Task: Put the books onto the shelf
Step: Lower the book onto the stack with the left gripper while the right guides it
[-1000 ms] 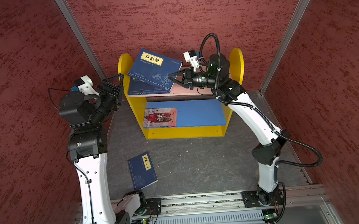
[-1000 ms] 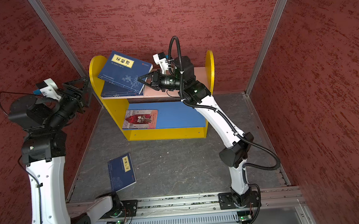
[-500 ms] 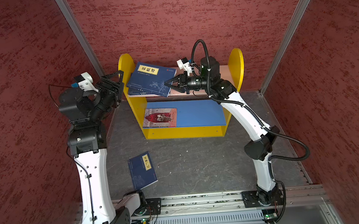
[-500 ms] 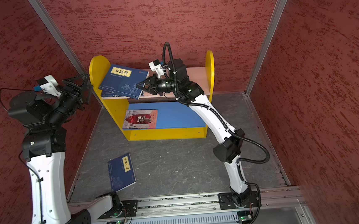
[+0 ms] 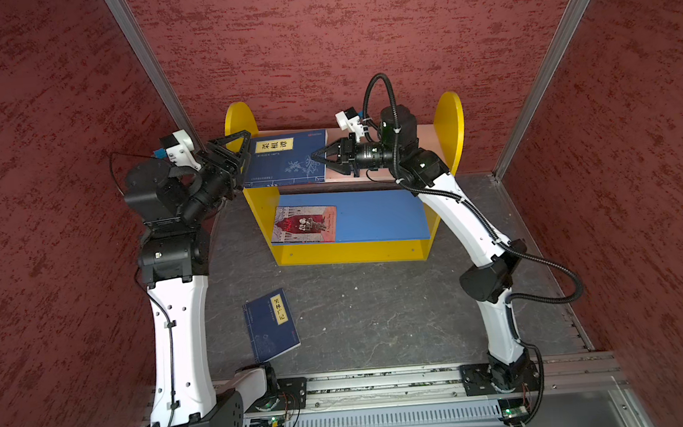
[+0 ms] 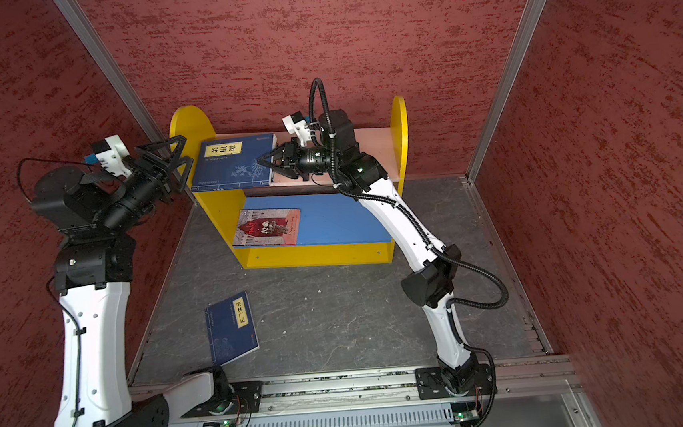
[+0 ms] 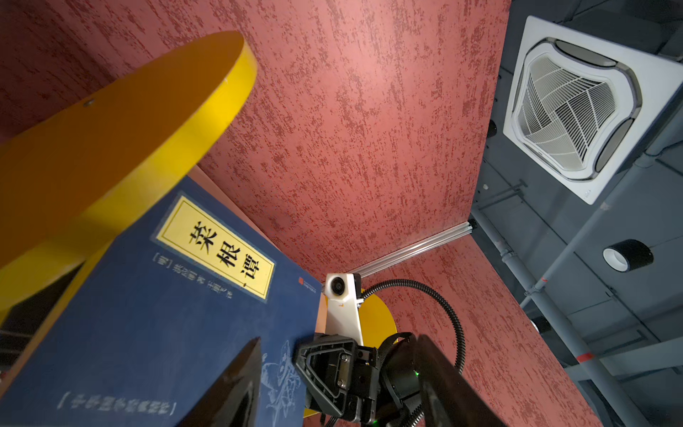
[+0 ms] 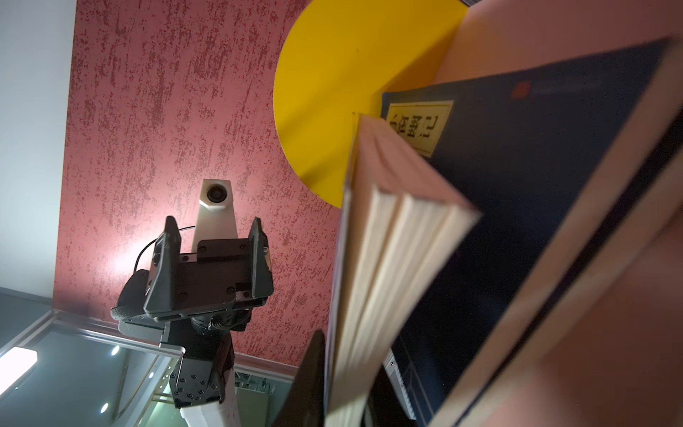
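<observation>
Navy paperback (image 5: 271,326) at seven o'clock from shelf (image 5: 351,256) looks light, floppy, best pinched at spine; left gripper (image 5: 244,157) gapes empty, right gripper (image 5: 315,158) nips shelved book (image 5: 286,162).

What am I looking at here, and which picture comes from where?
Two robot arms on a rail. Two pictures look down from overhead; two come from cameras on the wrists. The yellow shelf holds navy books on its pink upper board and a red book on the blue lower board. Another navy book lies on the grey floor. The right arm has its jaws pinched on the top navy book's edge; the left arm, jaws open, holds nothing.
</observation>
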You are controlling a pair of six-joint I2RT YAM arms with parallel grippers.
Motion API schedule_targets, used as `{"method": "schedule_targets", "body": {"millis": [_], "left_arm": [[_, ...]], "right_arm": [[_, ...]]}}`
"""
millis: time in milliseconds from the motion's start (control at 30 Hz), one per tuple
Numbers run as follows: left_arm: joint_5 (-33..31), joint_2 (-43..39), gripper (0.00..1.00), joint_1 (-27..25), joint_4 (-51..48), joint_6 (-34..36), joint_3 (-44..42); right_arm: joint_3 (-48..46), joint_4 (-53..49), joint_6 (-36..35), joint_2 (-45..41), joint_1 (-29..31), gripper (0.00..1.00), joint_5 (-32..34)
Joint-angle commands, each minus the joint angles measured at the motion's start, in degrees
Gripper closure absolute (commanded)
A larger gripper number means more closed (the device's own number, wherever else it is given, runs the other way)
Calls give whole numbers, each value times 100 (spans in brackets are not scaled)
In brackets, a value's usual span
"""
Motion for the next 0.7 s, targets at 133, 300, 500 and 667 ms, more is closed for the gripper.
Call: {"method": "schedule_targets", "body": {"millis": [133, 300, 500, 667], "left_arm": [[231, 50, 33, -282, 308, 434, 185], [527, 72, 33, -283, 319, 874, 416], [737, 9, 32, -279, 154, 1740, 762], [785, -59, 31, -283, -14, 2215, 887]], "right_arm": [[218, 101, 77, 48, -36, 89, 18], [256, 218, 187, 48, -40, 93, 89], [282, 485, 395, -28, -58, 96, 151], [383, 523, 434, -83, -145, 95, 272]]}}
